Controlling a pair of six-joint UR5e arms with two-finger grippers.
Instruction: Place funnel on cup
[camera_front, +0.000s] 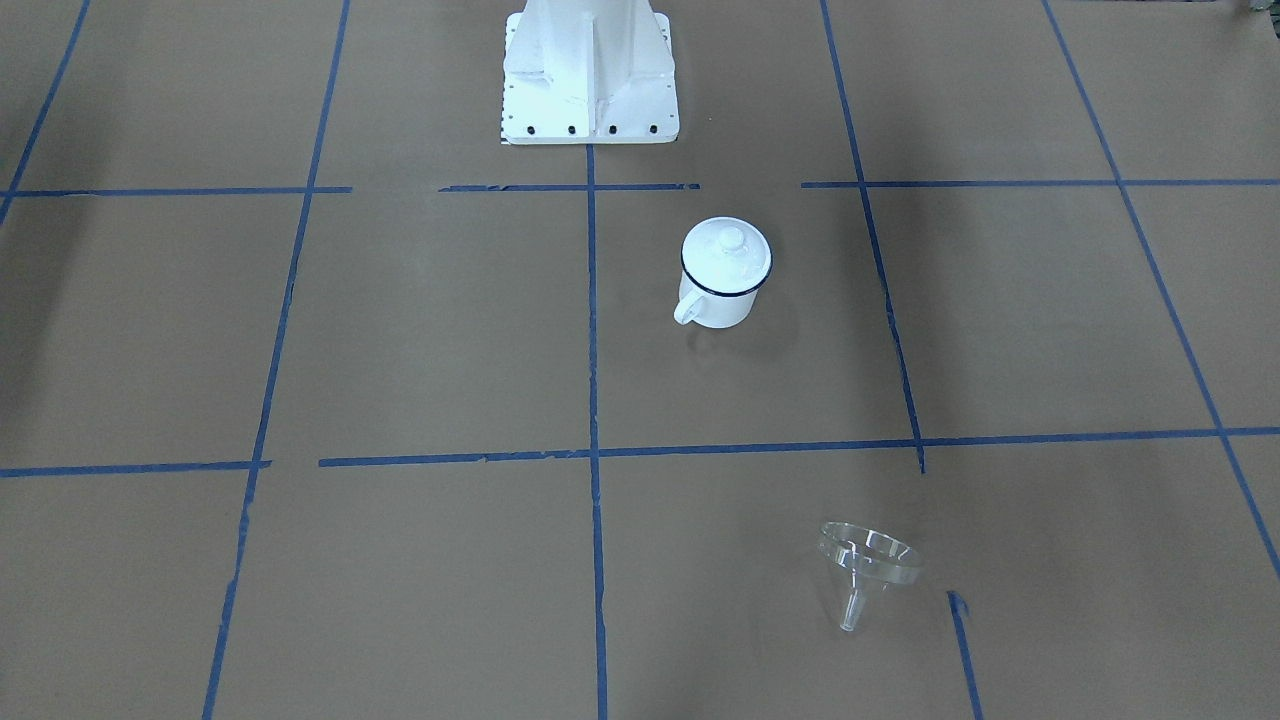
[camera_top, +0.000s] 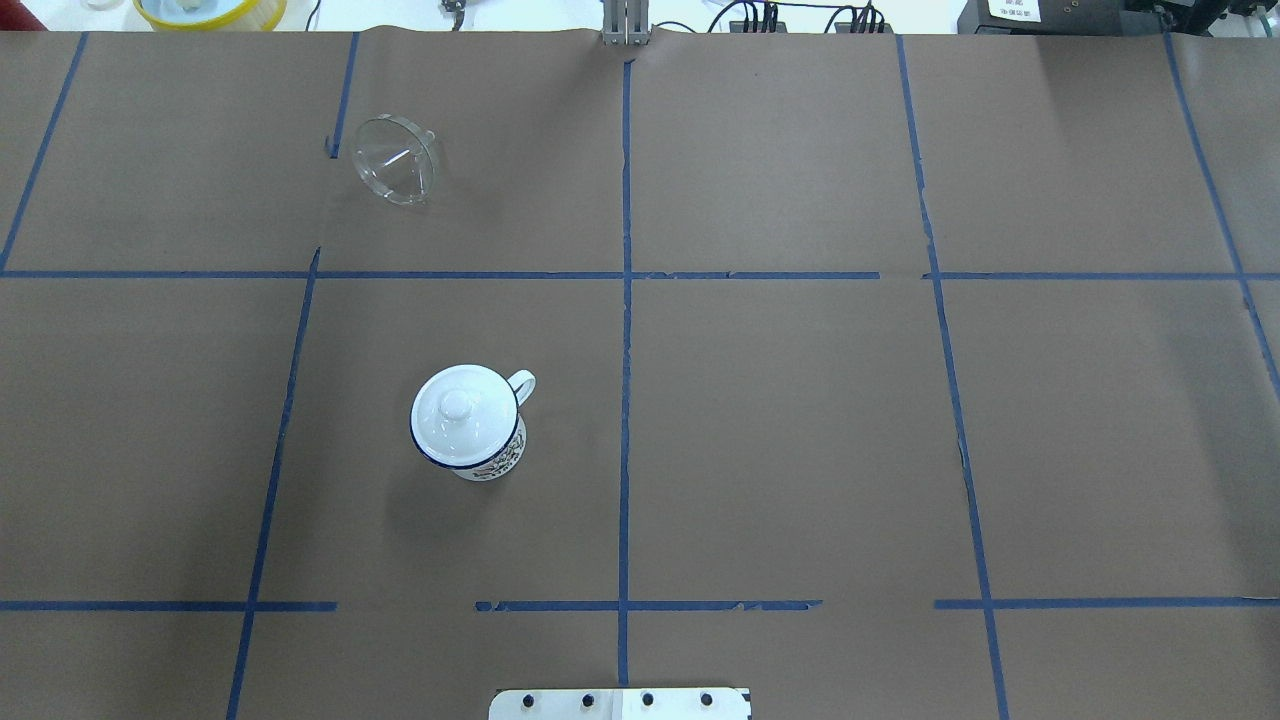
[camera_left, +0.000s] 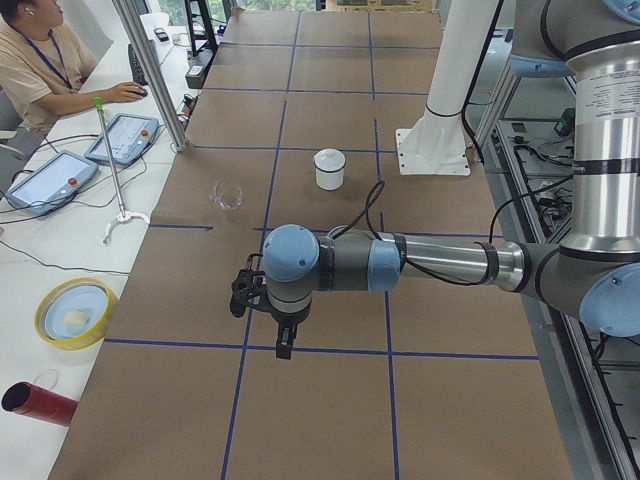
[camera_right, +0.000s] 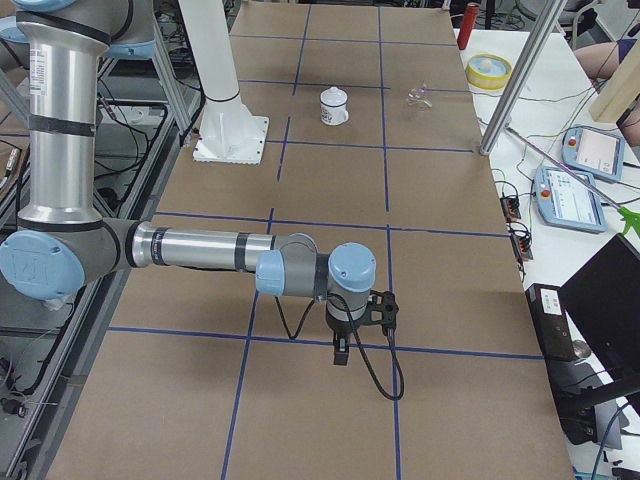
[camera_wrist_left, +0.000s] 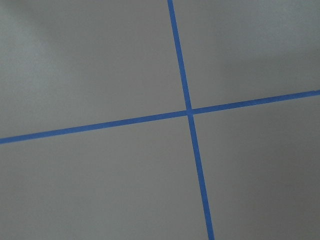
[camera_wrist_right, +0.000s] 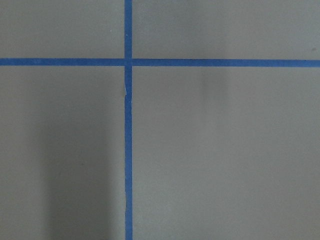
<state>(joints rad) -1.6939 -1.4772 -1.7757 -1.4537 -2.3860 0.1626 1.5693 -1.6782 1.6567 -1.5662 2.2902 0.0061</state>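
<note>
Brown paper-covered table (camera_top: 800, 430) marked into squares with blue tape (camera_top: 625, 300), a robot arm poised over each end.
Nearest the robot's left end, the left two-finger gripper (camera_left: 284, 340) points down above a tape line; the right two-finger gripper (camera_right: 341, 350) does likewise at the opposite end; open or closed cannot be told for either. Further in, a small white enamel mug with a dark blue rim (camera_top: 495, 462) stands upright, capped by a white domed lid with a knob (camera_top: 458, 405). A small clear cone-shaped funnel (camera_top: 398, 160) lies on its side, well apart from the mug.
</note>
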